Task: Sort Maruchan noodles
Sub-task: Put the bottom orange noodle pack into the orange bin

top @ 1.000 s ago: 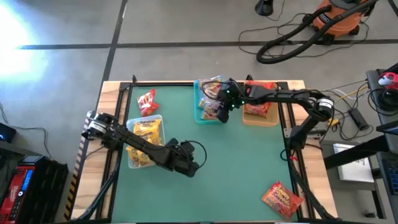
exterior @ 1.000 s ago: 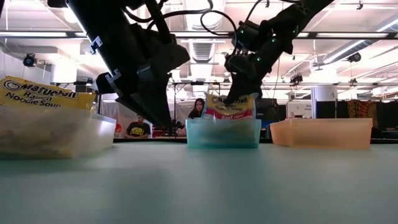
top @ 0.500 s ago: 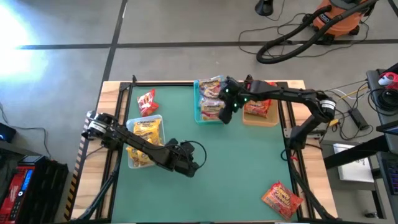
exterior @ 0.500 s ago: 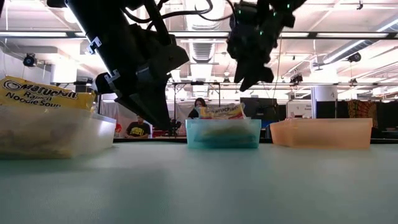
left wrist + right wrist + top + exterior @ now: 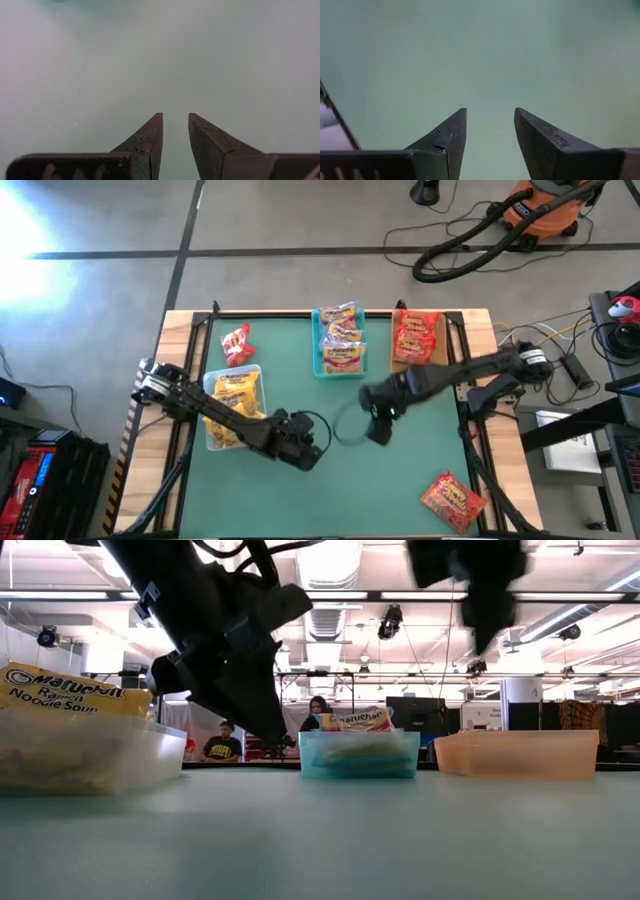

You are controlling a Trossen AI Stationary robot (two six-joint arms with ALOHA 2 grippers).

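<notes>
Right gripper point(image 5: 379, 420) hangs over the bare middle of the green table point(image 5: 400, 480), fingers point(image 5: 445, 137) spread apart and holding nothing, only table surface showing between them. Left gripper point(image 5: 305, 442) sits just beside it, toward the left arm's side, low over the table; its fingers point(image 5: 150, 137) are parted by a narrow gap and are likewise empty.

Beyond the right gripper, toward the far edge, stands the teal tray point(image 5: 322, 368) with orange-yellow noodle packets point(image 5: 341, 340) stacked in it, one packet top showing above the rim in the low view point(image 5: 357, 720). Next to that tray, on the right arm's side, red noodle packets point(image 5: 418, 337) fill the tan tray point(image 5: 515, 753).

Behind the left gripper, along its own arm, the clear tray point(image 5: 212, 442) holds yellow noodle packets point(image 5: 236, 392); in the low view one packet point(image 5: 70, 690) rises above the tray's rim.

Two packets lie loose on the table: a red packet point(image 5: 236, 344) at the far left, just beyond the clear tray, and another red packet point(image 5: 453, 500) at the near right corner, well apart from the right gripper.

People point(image 5: 222, 745) are visible in the room behind the table.
</notes>
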